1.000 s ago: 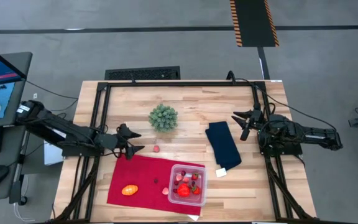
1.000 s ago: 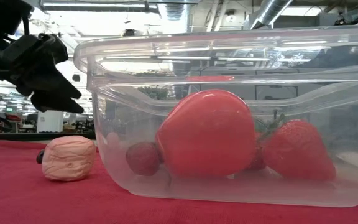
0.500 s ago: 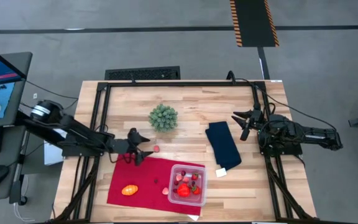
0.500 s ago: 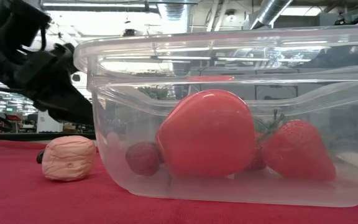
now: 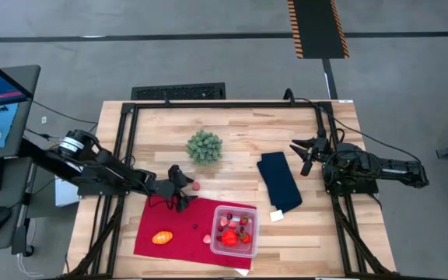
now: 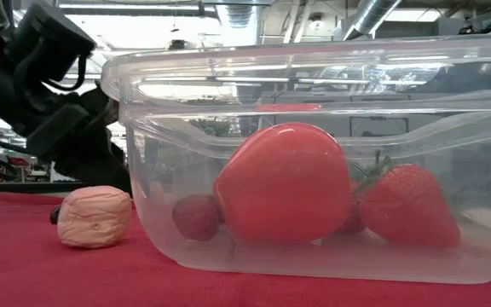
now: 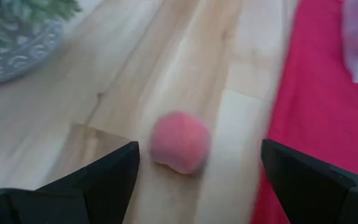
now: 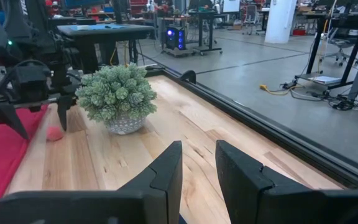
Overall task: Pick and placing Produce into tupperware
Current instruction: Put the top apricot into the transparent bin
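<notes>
Table (image 5: 239, 128) | left hand (image 5: 187, 189) spread beside pink fruit (image 5: 196, 186)

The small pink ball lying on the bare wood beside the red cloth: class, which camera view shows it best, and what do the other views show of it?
The left wrist view: the pink ball fills the middle, between the open left pincer's fingers. The high view shows only a speck by the red cloth. The right wrist view shows it small near the potted plant. The low view does not show it.
</notes>
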### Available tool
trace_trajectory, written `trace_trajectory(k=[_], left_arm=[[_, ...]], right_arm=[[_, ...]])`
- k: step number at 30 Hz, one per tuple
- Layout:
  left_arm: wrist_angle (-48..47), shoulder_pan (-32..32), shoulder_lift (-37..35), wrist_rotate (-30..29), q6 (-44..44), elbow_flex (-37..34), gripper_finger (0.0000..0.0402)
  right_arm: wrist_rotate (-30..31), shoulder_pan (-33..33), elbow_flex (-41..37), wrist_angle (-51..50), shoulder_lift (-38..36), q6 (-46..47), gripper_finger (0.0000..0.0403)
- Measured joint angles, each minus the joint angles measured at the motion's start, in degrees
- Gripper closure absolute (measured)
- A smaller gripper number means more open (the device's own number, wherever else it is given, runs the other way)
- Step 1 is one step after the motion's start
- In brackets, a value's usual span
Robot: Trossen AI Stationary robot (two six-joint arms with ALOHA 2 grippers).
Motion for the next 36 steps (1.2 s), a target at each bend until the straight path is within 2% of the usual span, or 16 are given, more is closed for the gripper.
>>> trace_trajectory(k=[3, 12, 36], left_arm=[[0.38, 0.95, 1.02, -0.32, 0.28, 0.2, 0.0075], [0.81, 4.54, 0.99, 5.27, 0.23, 0.18, 0.0086], [1.59, 5.11, 1.1, 6.99, -0.12, 0.33, 0.0271]], right_arm=[[0.0, 0.0, 0.01, 0.0, 0.0, 0.0, 0.0283], [0.0, 0.0, 0.02, 0.0, 0.0, 0.0, 0.0283], [-0.01, 0.0, 0.01, 0.0, 0.0, 0.0, 0.0283]])
